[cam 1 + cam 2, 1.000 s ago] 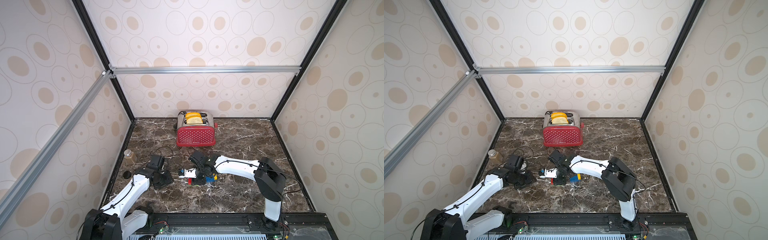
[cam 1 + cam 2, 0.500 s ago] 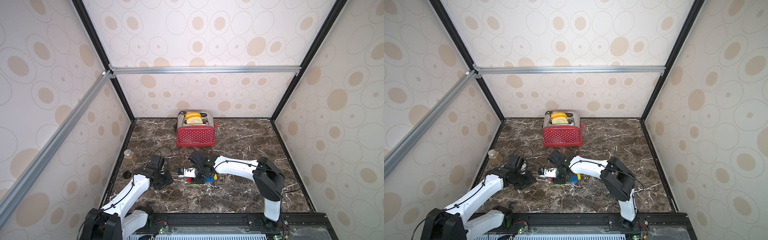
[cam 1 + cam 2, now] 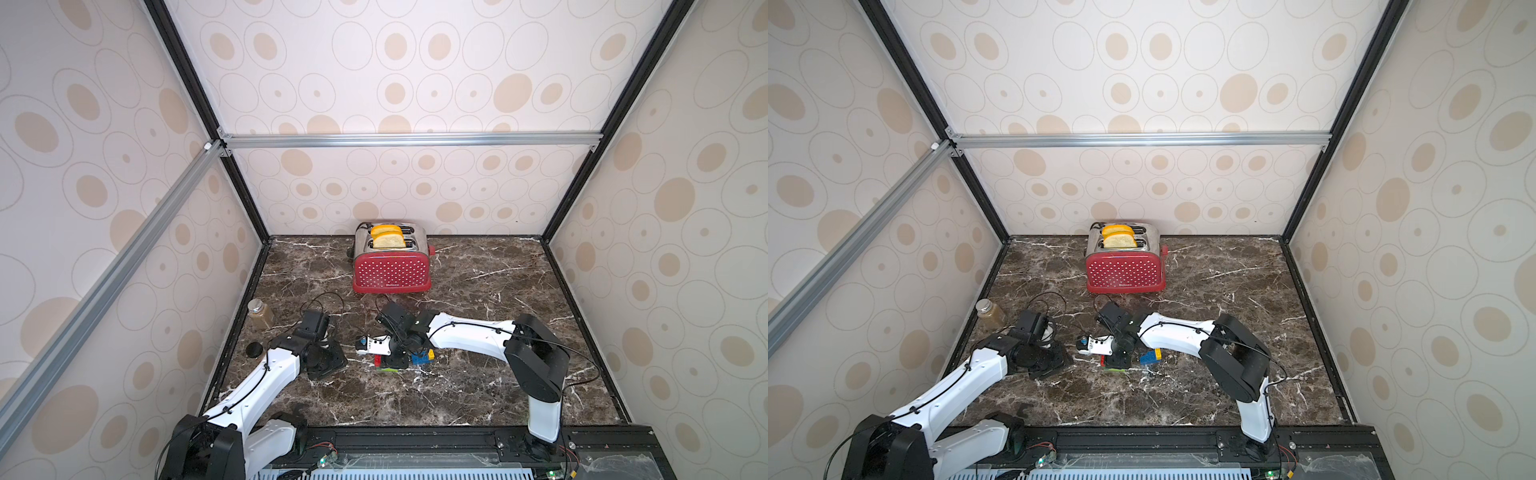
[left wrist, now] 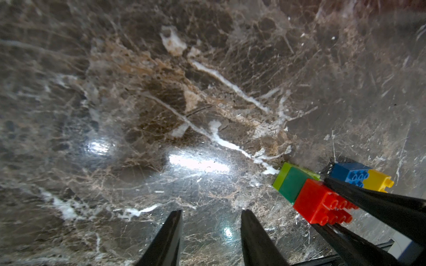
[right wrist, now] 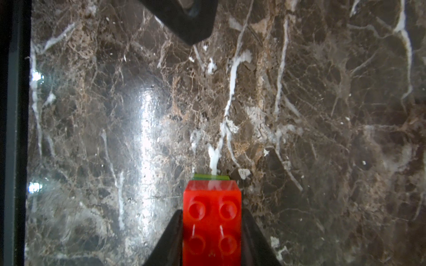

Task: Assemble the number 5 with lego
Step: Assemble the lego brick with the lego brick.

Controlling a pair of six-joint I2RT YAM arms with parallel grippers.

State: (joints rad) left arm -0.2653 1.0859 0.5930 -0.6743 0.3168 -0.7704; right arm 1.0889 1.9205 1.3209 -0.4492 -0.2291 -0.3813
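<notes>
Right gripper [image 5: 212, 213] pinching red brick [image 5: 212, 195], which is sitting joined to dark-green brick [image 4: 291, 186] and lime-green brick [image 4: 282, 176], nearer table's [image 3: 457, 386] front edge, about midway along. Blue brick [image 4: 348, 173] and yellow brick [image 4: 375, 183], joined, lying just beside. Left gripper [image 4: 211, 211] hovering with jaws spread, gripping nothing.

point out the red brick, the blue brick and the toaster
red brick [image 5: 212, 218]: right wrist view, studded face
blue brick [image 4: 345, 171]: left wrist view, smooth side
toaster [image 3: 390, 270]: in a top view, dotted red front
</notes>
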